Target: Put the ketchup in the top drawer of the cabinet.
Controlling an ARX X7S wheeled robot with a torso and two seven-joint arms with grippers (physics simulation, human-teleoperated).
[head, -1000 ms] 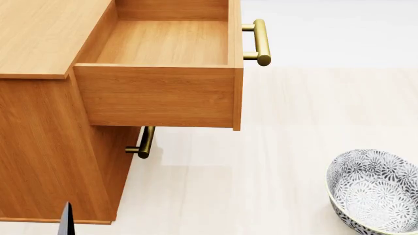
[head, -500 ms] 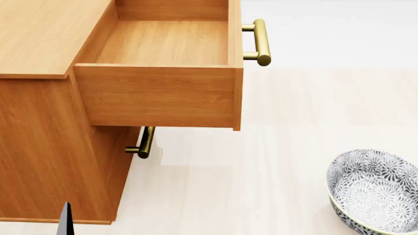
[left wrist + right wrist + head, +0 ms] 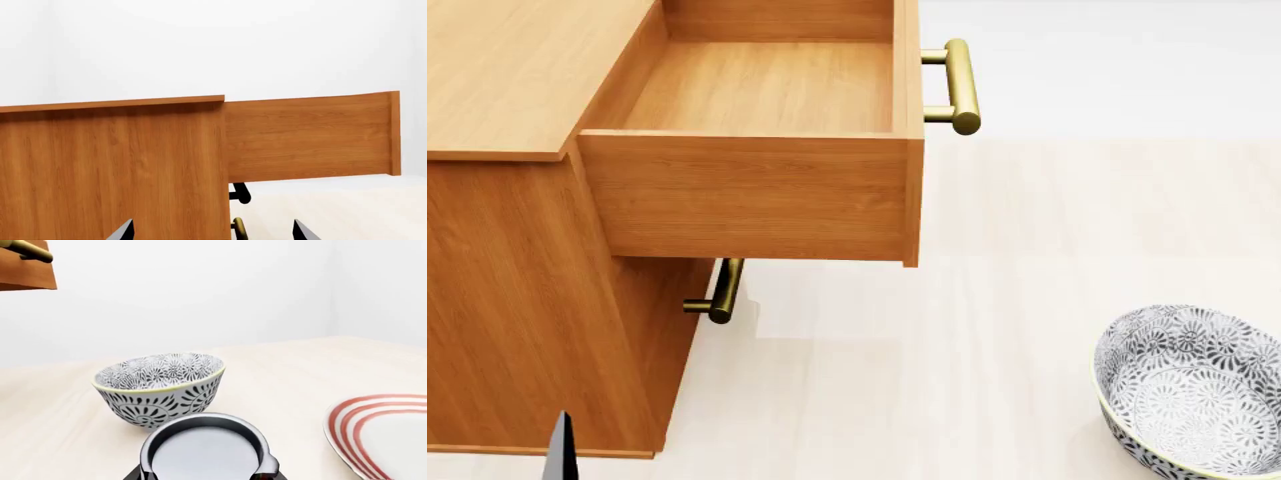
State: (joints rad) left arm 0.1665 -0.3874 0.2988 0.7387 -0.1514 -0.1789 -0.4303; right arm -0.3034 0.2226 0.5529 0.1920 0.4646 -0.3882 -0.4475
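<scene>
The cabinet (image 3: pixel 521 300) stands at the left of the head view, and its top drawer (image 3: pixel 761 95) is pulled out and empty, brass handle (image 3: pixel 958 85) to the right. The ketchup (image 3: pixel 203 450) appears only in the right wrist view, as a shiny silver lid with a sliver of red label. My right gripper (image 3: pixel 205 476) is shut on it, a dark finger pressed against each side. My left gripper (image 3: pixel 213 232) is open and empty beside the cabinet's side wall (image 3: pixel 100 170). One left fingertip (image 3: pixel 561 450) pokes into the head view's lower edge.
A patterned grey-white bowl (image 3: pixel 1194 390) sits on the pale floor at the lower right, just beyond the can (image 3: pixel 160 387). A white plate with red rings (image 3: pixel 380 435) lies beside it. The lower drawer's brass handle (image 3: pixel 723 290) juts out under the open drawer.
</scene>
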